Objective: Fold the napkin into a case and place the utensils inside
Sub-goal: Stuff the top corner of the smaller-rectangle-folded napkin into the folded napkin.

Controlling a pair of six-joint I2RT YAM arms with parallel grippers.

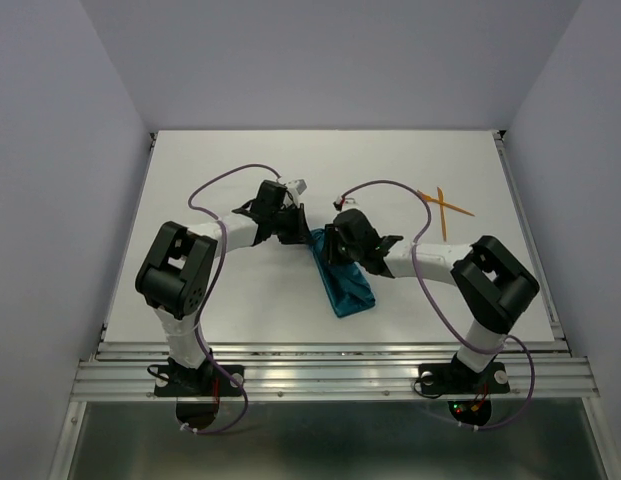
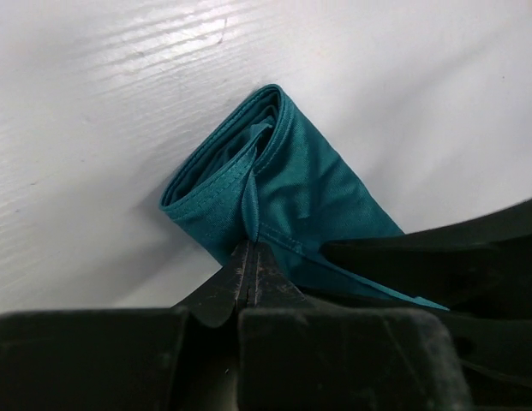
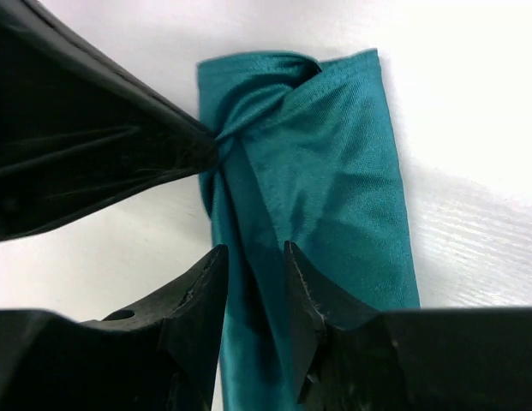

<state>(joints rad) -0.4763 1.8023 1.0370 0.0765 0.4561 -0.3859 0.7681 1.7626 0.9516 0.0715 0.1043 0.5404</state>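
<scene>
**Ana:** Where is the napkin?

**Ben:** The napkin (image 1: 346,288) lies about the middle of the white desk (image 1: 230,170). It is folded into a narrow teal strip that runs at a slant from between the two arms toward the near edge.

**Ana:** What is the left gripper doing?

**Ben:** The left gripper (image 2: 251,257) is closed tight, its two tips pressed together on a ridge of cloth at the strip's far end. The fabric gathers into a pleat where it is pinched. Beyond that, the layers part in a loose, rolled mouth with a stitched hem showing.

**Ana:** And the right one?

**Ben:** The right gripper (image 3: 253,276) stands partly open over the strip, nearer the middle of its length. Its jaws are apart, one to either side of a long crease, and teal cloth shows in the gap between them. It has hold of nothing that I can see. Its own wrist view looks down past the jaws, though, so the pads may or may not be brushing the cloth.

**Ana:** How close are the two to each other?

**Ben:** Near. In the right wrist view the left gripper's dark tip comes in from the upper left. It pinches the twisted corner just beyond the right one's fingers.

**Ana:** The utensils?

**Ben:** The utensils (image 1: 442,207) are two thin orange pieces lying crossed in an X on the far right part of the desk. They are well apart from the napkin and from the left arm, but close to the right one.
</scene>
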